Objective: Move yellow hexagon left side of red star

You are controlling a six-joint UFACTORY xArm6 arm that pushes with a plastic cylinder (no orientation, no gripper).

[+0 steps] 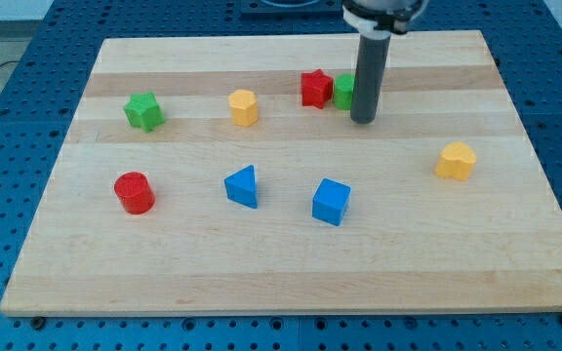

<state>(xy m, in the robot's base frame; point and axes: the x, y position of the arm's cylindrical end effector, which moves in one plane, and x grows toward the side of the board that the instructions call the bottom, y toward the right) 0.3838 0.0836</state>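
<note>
The yellow hexagon (pixel 245 107) sits on the wooden board in the upper middle. The red star (pixel 316 89) lies to its right and a little higher, with a gap between them. A green block (pixel 343 92) touches the red star's right side and is partly hidden by the rod. My tip (pixel 363 120) rests on the board just right of and below the green block, well right of the yellow hexagon.
A green star (pixel 144 111) is at the upper left. A red cylinder (pixel 135 192) is at the lower left. A blue triangle (pixel 243 186) and a blue cube (pixel 331 202) are at the lower middle. A yellow heart-like block (pixel 456 161) is at the right. The board (pixel 515 283) lies on a blue perforated table.
</note>
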